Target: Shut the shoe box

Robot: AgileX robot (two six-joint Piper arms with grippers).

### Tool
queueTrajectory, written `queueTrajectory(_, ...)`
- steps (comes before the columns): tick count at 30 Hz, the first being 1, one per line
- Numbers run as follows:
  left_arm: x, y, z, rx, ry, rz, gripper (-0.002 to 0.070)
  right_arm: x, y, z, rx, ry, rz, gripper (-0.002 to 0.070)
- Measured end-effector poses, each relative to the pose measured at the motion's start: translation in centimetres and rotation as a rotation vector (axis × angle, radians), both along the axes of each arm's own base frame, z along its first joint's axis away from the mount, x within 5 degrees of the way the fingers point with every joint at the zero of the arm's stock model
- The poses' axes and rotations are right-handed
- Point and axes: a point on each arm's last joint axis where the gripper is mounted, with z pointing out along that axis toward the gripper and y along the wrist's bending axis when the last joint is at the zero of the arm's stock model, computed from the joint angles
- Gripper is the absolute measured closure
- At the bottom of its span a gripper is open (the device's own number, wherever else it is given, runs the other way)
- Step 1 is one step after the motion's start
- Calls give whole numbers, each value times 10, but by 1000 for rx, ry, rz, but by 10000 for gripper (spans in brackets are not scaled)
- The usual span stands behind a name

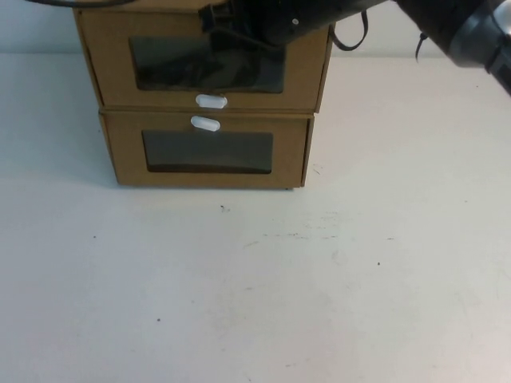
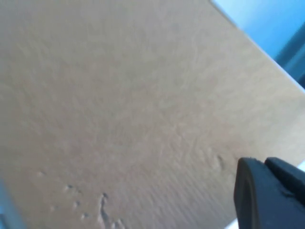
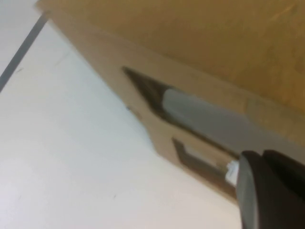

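Two brown cardboard boxes are stacked at the back of the table. The shoe box (image 1: 112,72) is the upper one, with a white pull tab (image 1: 211,101) below its window. Its front stands a little forward of the box below. My right arm reaches in from the top right, and my right gripper (image 1: 233,22) is at the top edge of the shoe box front, fingers together and empty. In the right wrist view the right gripper (image 3: 264,162) hangs over the shoe box window (image 3: 205,114). My left gripper (image 2: 263,164) is shut, close against a plain cardboard face (image 2: 133,105); it is out of the high view.
The lower box (image 1: 124,155) has its white tab (image 1: 205,123) above its window. The white table (image 1: 255,287) stretches in front of and beside the boxes. A black cable (image 1: 351,36) loops off my right arm by the shoe box's right corner.
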Motion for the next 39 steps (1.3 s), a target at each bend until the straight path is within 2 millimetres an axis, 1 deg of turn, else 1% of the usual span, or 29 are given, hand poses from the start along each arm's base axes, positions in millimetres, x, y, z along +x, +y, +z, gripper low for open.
queueTrajectory(3, -24, 6, 26, 40, -71, 29, 678, -17, -8, 21, -28, 18, 42, 687)
queueTrajectory(6, -54, 14, 49, 91, -125, 65, 677, -42, -23, 46, -95, 11, 80, 687)
queueTrajectory(8, -82, 19, 62, 139, -156, 82, 677, -58, -36, 64, -145, -13, 80, 687)
queueTrajectory(9, -98, 23, 69, 159, -175, 91, 677, -63, -41, 72, -159, -32, 71, 687)
queueTrajectory(10, -116, 26, 72, 185, -179, 101, 677, -71, -49, 82, -177, -60, 56, 687)
queueTrajectory(11, -134, 30, 73, 205, -189, 115, 677, -80, -56, 92, -190, -88, 39, 687)
queueTrajectory(12, -148, 33, 74, 209, -216, 136, 677, -88, -63, 100, -197, -107, 26, 687)
queueTrajectory(14, -185, 40, 71, 208, -313, 191, 677, -110, -79, 115, -204, -133, -11, 687)
queueTrajectory(15, -198, 43, 61, 212, -339, 213, 677, -119, -86, 120, -208, -136, -29, 687)
queueTrajectory(17, -241, 51, 47, 201, -483, 284, 678, -145, -104, 128, -210, -136, -70, 687)
queueTrajectory(18, -267, 56, 44, 185, -566, 321, 678, -158, -113, 129, -213, -131, -88, 687)
queueTrajectory(20, -310, 65, 21, 136, -717, 412, 677, -185, -131, 125, -219, -99, -128, 687)
queueTrajectory(21, -327, 70, 12, 108, -788, 455, 677, -195, -138, 121, -218, -86, -142, 687)
queueTrajectory(23, -361, 77, -17, 64, -891, 516, 678, -219, -152, 105, -207, -59, -173, 687)
queueTrajectory(26, -385, 81, -65, 23, -907, 545, 677, -251, -173, 79, -184, -36, -220, 687)
queueTrajectory(28, -397, 82, -88, 3, -917, 549, 677, -275, -190, 60, -175, -30, -266, 687)
queueTrajectory(30, -411, 83, -102, -19, -955, 554, 677, -297, -206, 46, -164, -48, -313, 687)
queueTrajectory(32, -417, 83, -113, -43, -951, 552, 677, -321, -222, 33, -135, -96, -346, 687)
queueTrajectory(36, -406, 81, -135, -90, -833, 549, 678, -363, -249, 14, -33, -259, -379, 687)
queueTrajectory(38, -399, 81, -149, -81, -784, 551, 678, -379, -258, 0, 16, -330, -388, 687)
queueTrajectory(39, -395, 81, -156, -75, -768, 553, 677, -382, -260, -9, 29, -346, -390, 687)
